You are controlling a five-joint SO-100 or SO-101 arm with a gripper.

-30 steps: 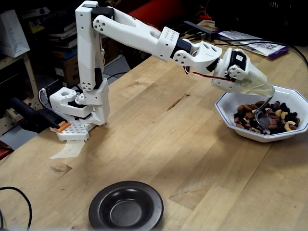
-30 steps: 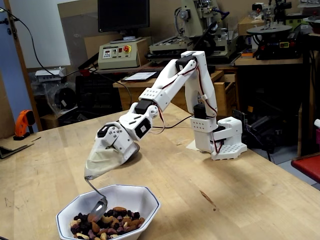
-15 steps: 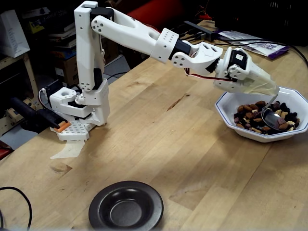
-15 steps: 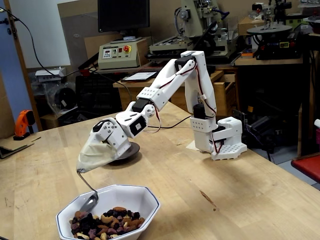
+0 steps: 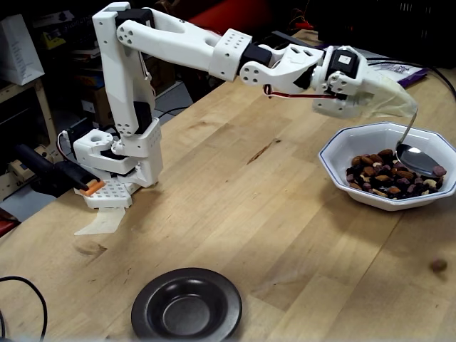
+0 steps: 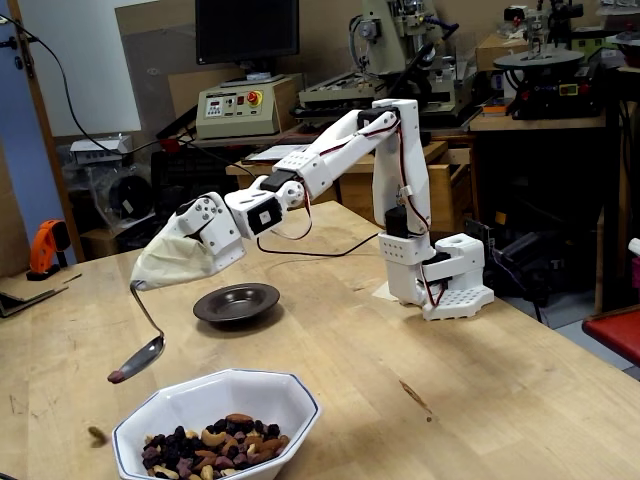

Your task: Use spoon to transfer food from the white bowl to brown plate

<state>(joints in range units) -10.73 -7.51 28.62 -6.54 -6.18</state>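
Observation:
The white bowl holds the food, a mix of nuts and dark fruit. My gripper is wrapped in beige covering that hides its fingers. The spoon's handle runs into that wrap. The spoon hangs lifted clear of the food, over the bowl's outer edge, with one dark piece at its tip. The brown plate lies empty on the wooden table, well apart from the bowl.
A loose nut lies on the table just outside the bowl. The arm's white base is clamped at the table's edge. Shelves, a monitor and machines crowd the space behind the table.
The spoon has risen out of the food and swung toward the bowl's outer rim. The arm has lifted. A nut now lies on the table beside the bowl.

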